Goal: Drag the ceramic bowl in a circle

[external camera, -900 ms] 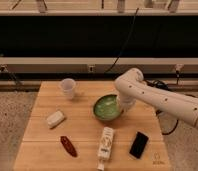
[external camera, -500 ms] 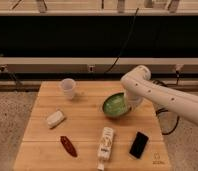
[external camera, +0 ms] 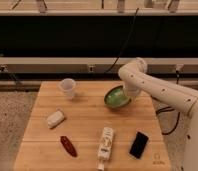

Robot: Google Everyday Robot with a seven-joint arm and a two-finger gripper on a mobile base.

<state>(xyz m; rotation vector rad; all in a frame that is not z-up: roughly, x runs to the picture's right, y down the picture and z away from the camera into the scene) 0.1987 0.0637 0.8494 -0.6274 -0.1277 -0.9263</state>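
Observation:
The green ceramic bowl (external camera: pixel 115 97) is held in the air above the wooden table (external camera: pixel 87 125), right of centre near the far edge, tilted a little with its light green inside facing the camera. My gripper (external camera: pixel 128 93) reaches down from the white arm onto the bowl's right rim, and the wrist hides that side of the bowl. The arm comes in from the right.
A small translucent cup (external camera: pixel 67 88) stands at the far left. A pale sponge-like block (external camera: pixel 55 119), a dark red pepper-like object (external camera: pixel 68 145), a white bottle lying down (external camera: pixel 106 142) and a black phone-like slab (external camera: pixel 139 144) lie along the front.
The bowl and the gripper have moved right and toward the far edge of the table. The other objects have not moved.

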